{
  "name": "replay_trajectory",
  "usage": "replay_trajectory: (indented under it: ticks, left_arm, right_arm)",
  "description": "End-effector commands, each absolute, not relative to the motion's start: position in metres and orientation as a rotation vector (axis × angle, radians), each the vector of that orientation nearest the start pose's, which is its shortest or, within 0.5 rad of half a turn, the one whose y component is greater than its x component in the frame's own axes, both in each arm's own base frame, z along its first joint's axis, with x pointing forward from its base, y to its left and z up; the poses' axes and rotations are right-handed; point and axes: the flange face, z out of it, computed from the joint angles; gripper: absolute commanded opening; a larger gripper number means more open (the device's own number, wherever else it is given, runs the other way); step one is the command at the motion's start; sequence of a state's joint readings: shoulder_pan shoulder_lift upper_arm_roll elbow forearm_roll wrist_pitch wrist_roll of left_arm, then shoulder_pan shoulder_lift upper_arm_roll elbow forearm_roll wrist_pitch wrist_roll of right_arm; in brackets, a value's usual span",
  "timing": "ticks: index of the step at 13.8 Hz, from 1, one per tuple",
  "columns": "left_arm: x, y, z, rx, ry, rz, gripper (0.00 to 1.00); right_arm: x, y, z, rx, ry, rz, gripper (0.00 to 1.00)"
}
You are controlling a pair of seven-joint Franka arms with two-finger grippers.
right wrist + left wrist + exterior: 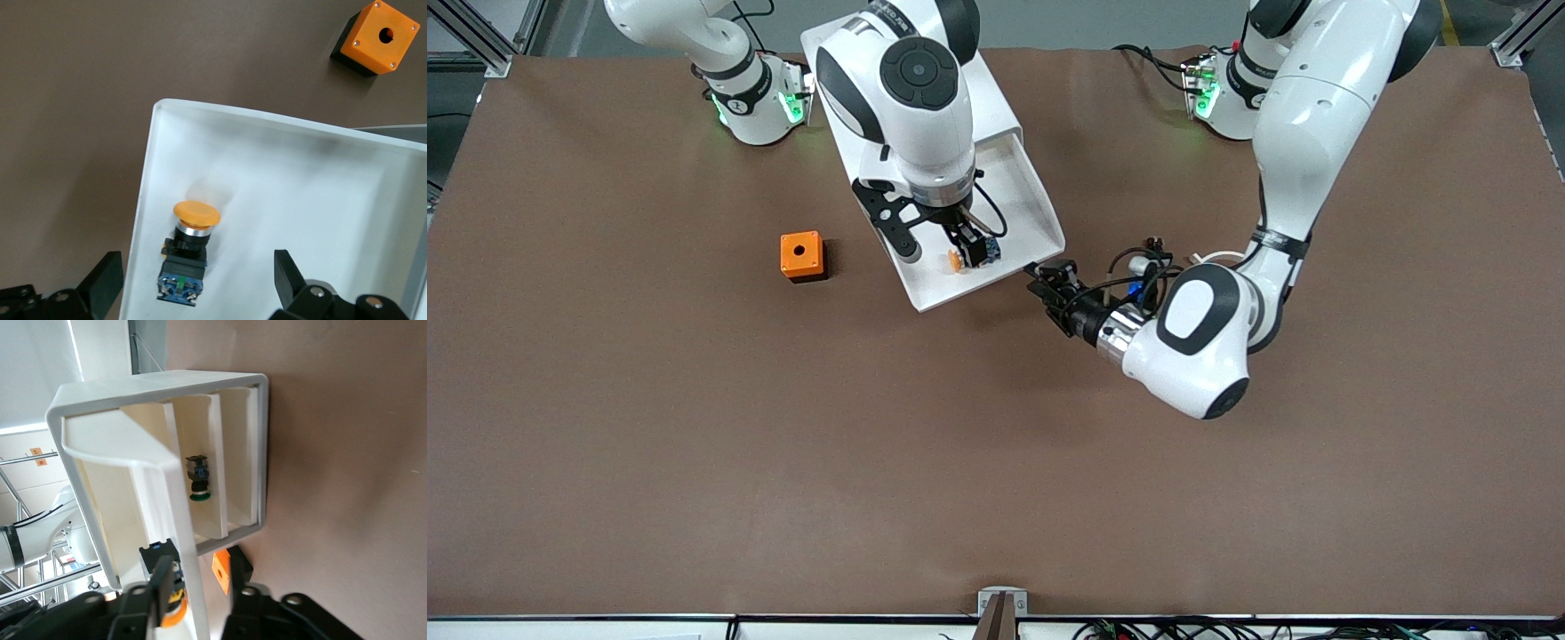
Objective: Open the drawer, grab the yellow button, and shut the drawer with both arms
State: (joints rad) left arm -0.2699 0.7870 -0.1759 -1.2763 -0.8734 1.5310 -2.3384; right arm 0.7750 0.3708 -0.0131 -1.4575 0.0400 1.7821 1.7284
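On the brown table, right gripper jaws spread over drawer's button; left gripper lets go of drawer front

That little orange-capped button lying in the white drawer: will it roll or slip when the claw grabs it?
The button lies on its side, and its round orange cap looks apt to roll. Its blocky rear end probably limits that. It looks rigid, and the smooth drawer floor may let it slide if the open right claw nudges it.

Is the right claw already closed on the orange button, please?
No, the right claw is open around the button in the drawer.
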Motion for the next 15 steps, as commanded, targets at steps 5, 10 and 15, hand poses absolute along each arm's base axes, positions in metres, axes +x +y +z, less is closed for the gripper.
replay_trajectory:
  ticks: [5, 10, 15]
  left_arm:
    - [0.656, -0.27, 0.35, 1.537, 2.376, -1.55, 1.0]
    - [0.677, -0.21, 0.359, 1.693, 2.214, -1.367, 1.0]
    - [0.692, -0.154, 0.351, 1.851, 2.06, -1.193, 1.0]
  right_arm:
    - [0.493, 0.479, 0.441, -2.751, 1.622, 0.045, 1.0]
    - [0.484, 0.494, 0.426, -2.763, 1.633, 0.063, 1.0]
    - [0.477, 0.502, 0.415, -2.788, 1.625, 0.076, 1.0]
